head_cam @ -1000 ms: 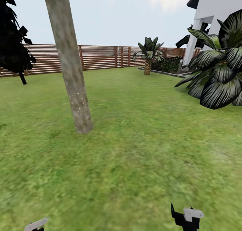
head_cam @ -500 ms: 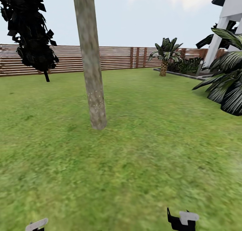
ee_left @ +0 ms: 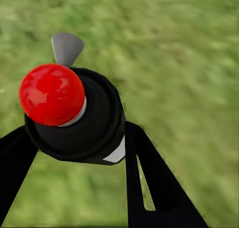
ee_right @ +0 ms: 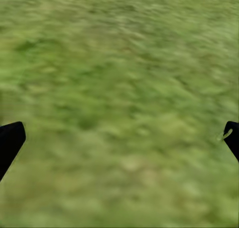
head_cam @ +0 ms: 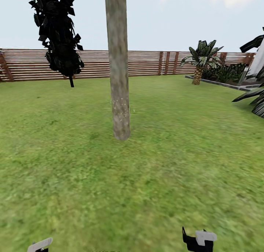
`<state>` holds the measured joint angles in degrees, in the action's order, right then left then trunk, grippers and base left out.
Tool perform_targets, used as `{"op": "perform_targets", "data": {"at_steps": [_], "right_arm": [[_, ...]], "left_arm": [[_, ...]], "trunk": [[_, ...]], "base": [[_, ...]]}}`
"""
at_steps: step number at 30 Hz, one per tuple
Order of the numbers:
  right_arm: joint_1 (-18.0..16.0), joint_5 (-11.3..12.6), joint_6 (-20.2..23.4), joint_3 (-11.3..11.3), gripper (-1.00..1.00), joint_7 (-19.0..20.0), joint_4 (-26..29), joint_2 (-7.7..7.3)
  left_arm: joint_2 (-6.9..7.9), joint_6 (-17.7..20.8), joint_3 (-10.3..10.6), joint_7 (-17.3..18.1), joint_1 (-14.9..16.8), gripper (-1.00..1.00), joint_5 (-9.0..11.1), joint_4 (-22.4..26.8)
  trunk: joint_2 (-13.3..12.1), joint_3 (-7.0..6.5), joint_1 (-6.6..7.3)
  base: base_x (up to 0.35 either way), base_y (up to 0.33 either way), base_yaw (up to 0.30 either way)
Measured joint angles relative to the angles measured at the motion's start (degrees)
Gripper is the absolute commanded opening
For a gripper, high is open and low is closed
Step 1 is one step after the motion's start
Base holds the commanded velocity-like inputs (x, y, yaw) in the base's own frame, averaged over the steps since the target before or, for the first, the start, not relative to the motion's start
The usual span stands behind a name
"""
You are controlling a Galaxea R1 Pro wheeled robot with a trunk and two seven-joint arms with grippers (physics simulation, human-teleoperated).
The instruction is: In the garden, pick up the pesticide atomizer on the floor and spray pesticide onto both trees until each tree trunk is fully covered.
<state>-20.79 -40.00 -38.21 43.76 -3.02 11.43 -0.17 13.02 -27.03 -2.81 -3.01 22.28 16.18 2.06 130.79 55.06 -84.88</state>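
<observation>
The left gripper has its fingers clenched on the pesticide atomizer, grey nozzle forward. The tree trunk stands upright at the frame's centre, ahead and well apart. The right gripper is released over grass.

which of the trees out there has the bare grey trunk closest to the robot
The tree trunk in the middle of the lawn. It is a thick, smooth, mottled grey-brown column, nearest the camera. The dark conifer and the scaly-trunked palm stand back by the fence.
</observation>
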Motion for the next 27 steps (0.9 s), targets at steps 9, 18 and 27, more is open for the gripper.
{"op": "perform_targets", "data": {"at_steps": [9, 18, 27], "right_arm": [[0.0, 0.0, 0.0, 0.0, 1.0, 0.0, -0.02, 0.0], [0.0, 0.0, -0.01, 0.0, 1.0, 0.0, -0.02, 0.0], [0.0, 0.0, 0.0, 0.0, 1.0, 0.0, -0.02, 0.0]], "left_arm": [[-0.08, 0.12, 0.0, 0.01, -0.01, -1.0, -0.36, -0.08], [-0.08, 0.12, 0.0, -0.35, -0.02, -1.0, -0.13, -0.09], [-0.08, 0.12, 0.0, -0.36, 0.0, -1.0, -0.13, -0.09]], "trunk": [[0.0, 0.0, 0.0], [0.0, 0.0, 0.0], [0.0, 0.0, 0.0]], "base": [[-0.001, 0.0, 0.28], [-0.073, 0.031, 0.28], [0.0, 0.0, 0.28]]}}
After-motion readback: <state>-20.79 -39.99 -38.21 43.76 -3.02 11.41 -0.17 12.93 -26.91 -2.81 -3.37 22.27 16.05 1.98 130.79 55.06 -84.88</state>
